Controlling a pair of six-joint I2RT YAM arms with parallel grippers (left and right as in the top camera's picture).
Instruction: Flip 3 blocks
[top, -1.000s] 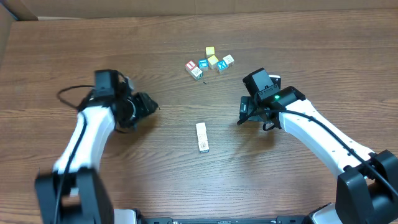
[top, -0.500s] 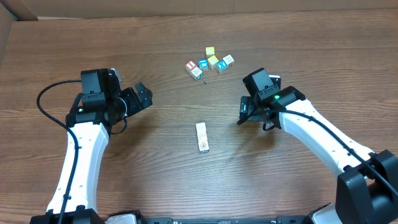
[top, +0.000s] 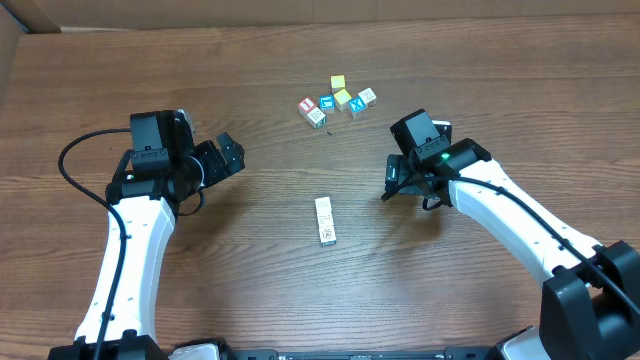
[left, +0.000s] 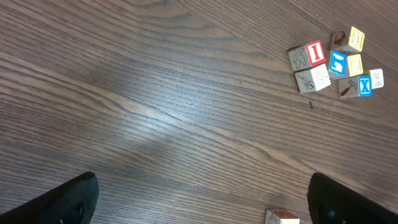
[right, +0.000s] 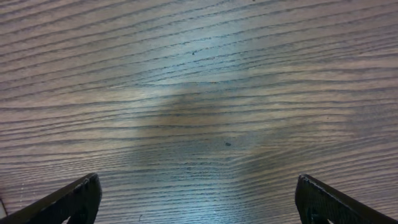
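Left gripper (top: 232, 160) stood spread to its widest and empty, fingers (left: 62, 200) over the bare wooden table (top: 300, 300). Right gripper (top: 390, 183) was likewise wide apart, gripping nothing, low over the wood. The blocks (top: 324, 220), three cream cubes in a touching row, lay between the two grippers, apart from each, somewhat nearer the right and toward the robot's side. A cluster of coloured alphabet cubes (top: 337, 100) sat beyond both grippers, farther out.
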